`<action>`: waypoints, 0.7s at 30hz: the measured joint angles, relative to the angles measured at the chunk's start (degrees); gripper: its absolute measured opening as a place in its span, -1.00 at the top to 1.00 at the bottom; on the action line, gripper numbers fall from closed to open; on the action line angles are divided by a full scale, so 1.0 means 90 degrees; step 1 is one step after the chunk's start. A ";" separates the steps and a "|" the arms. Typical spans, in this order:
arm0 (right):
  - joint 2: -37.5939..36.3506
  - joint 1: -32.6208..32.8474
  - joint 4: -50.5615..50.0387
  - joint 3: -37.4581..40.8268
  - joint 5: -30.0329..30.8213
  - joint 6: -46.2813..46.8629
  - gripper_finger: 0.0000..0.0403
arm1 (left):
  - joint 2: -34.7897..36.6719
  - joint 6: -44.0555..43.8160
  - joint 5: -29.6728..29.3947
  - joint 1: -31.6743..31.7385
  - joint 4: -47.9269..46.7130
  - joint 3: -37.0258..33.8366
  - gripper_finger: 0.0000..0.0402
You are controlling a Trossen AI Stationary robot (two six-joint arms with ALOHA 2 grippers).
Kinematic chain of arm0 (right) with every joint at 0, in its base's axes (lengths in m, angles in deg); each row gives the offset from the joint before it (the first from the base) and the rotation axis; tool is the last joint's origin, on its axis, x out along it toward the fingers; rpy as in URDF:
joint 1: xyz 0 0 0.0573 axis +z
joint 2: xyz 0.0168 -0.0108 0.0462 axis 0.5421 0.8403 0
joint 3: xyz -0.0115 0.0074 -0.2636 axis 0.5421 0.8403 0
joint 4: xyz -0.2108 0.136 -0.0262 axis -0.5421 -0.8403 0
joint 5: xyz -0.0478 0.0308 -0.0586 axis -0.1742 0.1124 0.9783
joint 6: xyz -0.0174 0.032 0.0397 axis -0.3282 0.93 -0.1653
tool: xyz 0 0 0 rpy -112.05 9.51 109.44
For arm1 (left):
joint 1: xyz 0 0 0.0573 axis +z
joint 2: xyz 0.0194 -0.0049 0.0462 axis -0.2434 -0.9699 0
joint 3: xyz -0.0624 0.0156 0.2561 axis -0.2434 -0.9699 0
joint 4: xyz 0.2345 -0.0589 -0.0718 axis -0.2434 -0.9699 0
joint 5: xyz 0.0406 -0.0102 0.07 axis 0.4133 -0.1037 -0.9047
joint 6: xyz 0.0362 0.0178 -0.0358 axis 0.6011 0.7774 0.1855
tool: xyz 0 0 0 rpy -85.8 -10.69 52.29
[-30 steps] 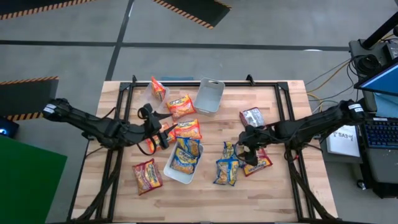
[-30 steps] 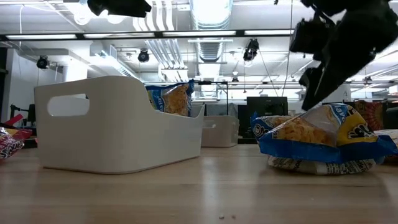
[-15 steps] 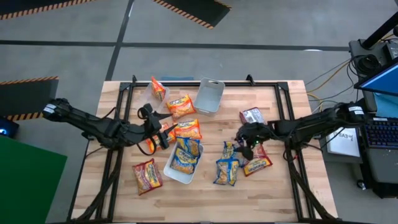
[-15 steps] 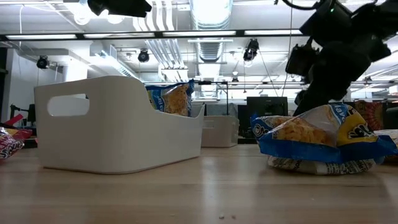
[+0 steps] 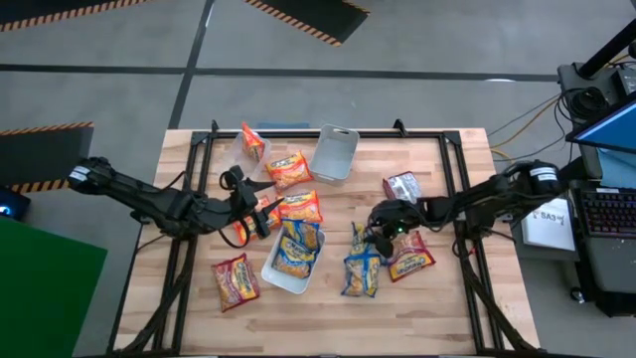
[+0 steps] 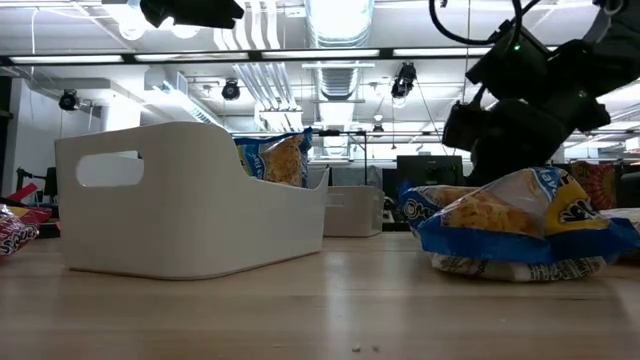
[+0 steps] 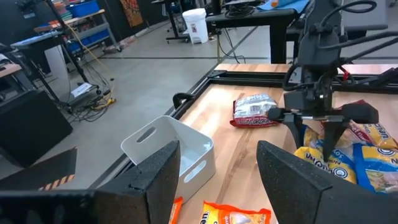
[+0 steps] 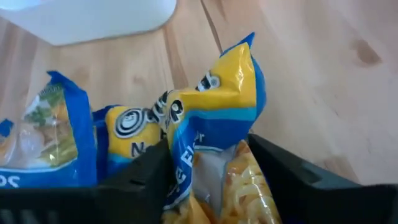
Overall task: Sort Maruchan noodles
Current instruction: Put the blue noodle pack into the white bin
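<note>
Right gripper (image 5: 370,239) has moved left since earlier frame, jaws now closing around blue-and-yellow packet (image 8: 214,118) mid-table. Left gripper (image 5: 260,214) unchanged, jaws open, near white bin (image 5: 288,270). Two white bins; eleven packets counted.

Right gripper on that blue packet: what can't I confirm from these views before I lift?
- Right gripper on the blue-and-yellow packet: the right wrist view shows it between the fingers, contact unclear.
- High view: the arm hides the fingers.
- Low view: the front packets hide the grasp point.
- White bin: its wall hides most of its contents in the low view.
- Left gripper waits open.
</note>
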 joint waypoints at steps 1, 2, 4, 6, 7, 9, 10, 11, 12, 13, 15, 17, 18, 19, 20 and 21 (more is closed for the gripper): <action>0.0019 0.0000 0.0000 -0.0057 0.0005 0.0000 0.18 | 0.0000 -0.0002 0.0000 0.0000 0.0000 0.0000 0.02; 0.0036 -0.0008 0.0002 -0.0109 0.0003 0.0000 0.27 | 0.0000 -0.0004 0.0000 0.0000 0.0000 0.0000 0.02; 0.0035 -0.0010 -0.0003 -0.0181 0.0004 0.0000 0.45 | 0.0002 -0.0004 0.0000 0.0000 -0.0002 0.0000 0.02; 0.0033 -0.0010 -0.0002 -0.0239 0.0002 0.0000 0.62 | 0.0002 -0.0002 0.0000 0.0000 -0.0002 0.0000 0.02; 0.0015 -0.0010 0.0000 -0.0256 0.0002 0.0000 0.70 | 0.0002 -0.0002 0.0000 0.0000 -0.0002 -0.0002 0.02; -0.0007 -0.0010 0.0004 -0.0291 0.0002 0.0000 0.83 | 0.0005 0.0005 -0.0002 0.0000 0.0000 -0.0021 0.02; -0.0009 -0.0010 0.0007 -0.0307 0.0002 0.0000 0.88 | 0.0005 0.0017 -0.0001 0.0000 -0.0004 -0.0033 0.02; -0.0025 -0.0010 0.0003 -0.0313 0.0002 -0.0002 0.91 | 0.0005 0.0020 0.0000 0.0000 -0.0015 -0.0043 0.02; -0.0047 -0.0010 -0.0003 -0.0318 0.0002 -0.0004 0.92 | 0.0005 0.0020 -0.0001 0.0000 -0.0016 -0.0055 0.02; -0.0052 -0.0010 -0.0008 -0.0342 0.0006 -0.0010 0.93 | 0.0005 0.0023 -0.0002 0.0000 -0.0016 -0.0065 0.02; -0.0089 -0.0010 -0.0026 -0.0389 0.0012 -0.0027 0.92 | 0.0005 0.0023 -0.0004 0.0000 -0.0022 -0.0078 0.02; -0.0138 -0.0010 -0.0042 -0.0479 0.0041 -0.0045 0.93 | 0.0005 0.0023 -0.0004 0.0000 -0.0012 -0.0078 0.02; -0.0183 -0.0010 -0.0023 -0.0525 0.0054 -0.0047 0.93 | 0.0005 0.0023 -0.0002 0.0000 -0.0007 -0.0078 0.02; -0.0240 -0.0010 -0.0023 -0.0568 0.0061 -0.0049 0.93 | 0.0005 0.0023 -0.0003 0.0000 -0.0007 -0.0078 0.02; -0.0291 -0.0010 -0.0019 -0.0628 0.0061 -0.0049 0.93 | 0.0010 0.0023 -0.0002 0.0000 -0.0003 -0.0078 0.02; -0.0338 -0.0010 -0.0007 -0.0685 0.0064 -0.0049 0.93 | 0.0021 0.0024 -0.0002 0.0000 -0.0005 -0.0078 0.02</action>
